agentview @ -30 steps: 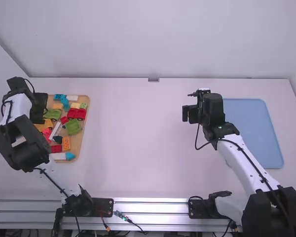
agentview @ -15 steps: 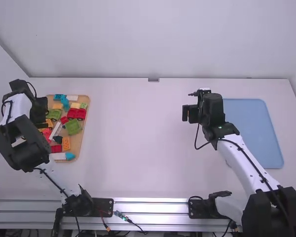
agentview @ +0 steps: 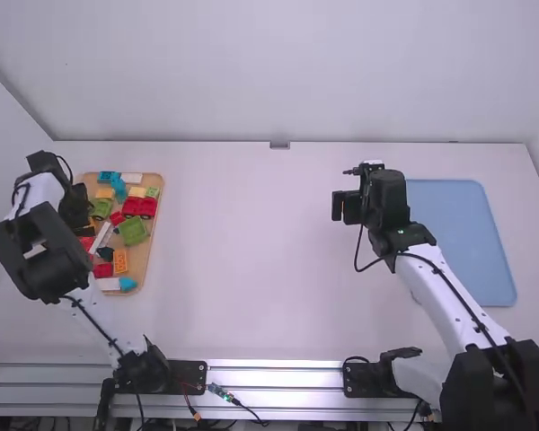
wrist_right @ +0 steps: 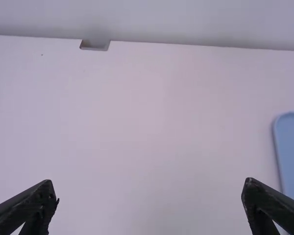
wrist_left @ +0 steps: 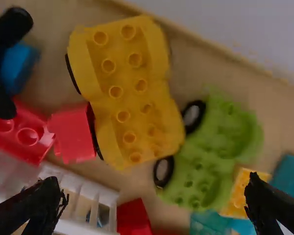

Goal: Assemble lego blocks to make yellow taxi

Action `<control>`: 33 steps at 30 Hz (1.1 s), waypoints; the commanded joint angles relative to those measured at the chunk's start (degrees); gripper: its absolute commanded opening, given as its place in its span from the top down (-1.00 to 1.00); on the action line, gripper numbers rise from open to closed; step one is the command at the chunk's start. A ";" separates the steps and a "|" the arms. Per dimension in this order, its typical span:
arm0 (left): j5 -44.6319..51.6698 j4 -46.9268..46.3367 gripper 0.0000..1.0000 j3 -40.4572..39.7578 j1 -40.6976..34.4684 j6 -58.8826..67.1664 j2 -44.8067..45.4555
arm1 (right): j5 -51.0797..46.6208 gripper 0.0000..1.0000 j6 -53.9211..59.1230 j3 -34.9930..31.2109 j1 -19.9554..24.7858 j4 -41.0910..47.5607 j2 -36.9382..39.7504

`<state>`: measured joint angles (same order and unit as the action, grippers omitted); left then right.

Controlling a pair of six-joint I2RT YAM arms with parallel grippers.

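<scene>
Over the left part of the wooden tray (agentview: pixel 146 256) hangs my left gripper (agentview: pixel 81 215), partly covering the blocks there. In the left wrist view my left gripper (wrist_left: pixel 157 193) is open, its fingers wide apart and holding nothing. A yellow car-shaped piece (wrist_left: pixel 125 93) with studs and dark wheels lies beyond them, beside a green wheeled piece (wrist_left: pixel 213 152). A small yellow block (wrist_left: pixel 239 193) is near the right finger. My right gripper (agentview: pixel 346 206) is above the table's right half; in the right wrist view the right gripper (wrist_right: pixel 149 193) stands open over bare tabletop.
The tray also holds a red wheeled piece (agentview: pixel 139 207), a green block (agentview: pixel 133 231), an orange block (agentview: pixel 119 261), a white piece (wrist_left: pixel 81 188) and several blue and red blocks. A blue tray (agentview: pixel 463 242) lies at the right, beside the right arm. A wall rises behind the table.
My left gripper has come down a little over the tray. The right arm and the visible blocks have stayed put.
</scene>
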<state>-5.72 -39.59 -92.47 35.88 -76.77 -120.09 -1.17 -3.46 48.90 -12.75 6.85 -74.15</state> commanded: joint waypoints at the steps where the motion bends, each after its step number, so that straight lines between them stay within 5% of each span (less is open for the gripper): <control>1: 0.07 -0.48 -0.96 -0.85 -0.20 -0.59 -2.75 | -0.17 -0.99 -0.20 1.92 -0.04 0.09 -0.42; 14: -4.35 -0.98 -0.92 0.13 -0.24 -13.00 -3.45 | -0.17 -0.99 -0.39 1.92 -0.07 1.16 -0.44; 21: -4.22 4.74 -0.84 4.04 -0.24 -13.03 -3.48 | -0.17 -0.99 -0.39 1.92 -0.09 1.14 -0.44; 33: -4.17 1.29 -0.73 4.79 -0.24 -13.92 -3.45 | -0.17 -0.99 -0.44 1.92 -0.04 1.11 -0.42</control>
<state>-9.30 -36.82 -88.23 35.88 -90.21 -123.68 -1.26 -3.57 48.90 -12.75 7.92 -74.15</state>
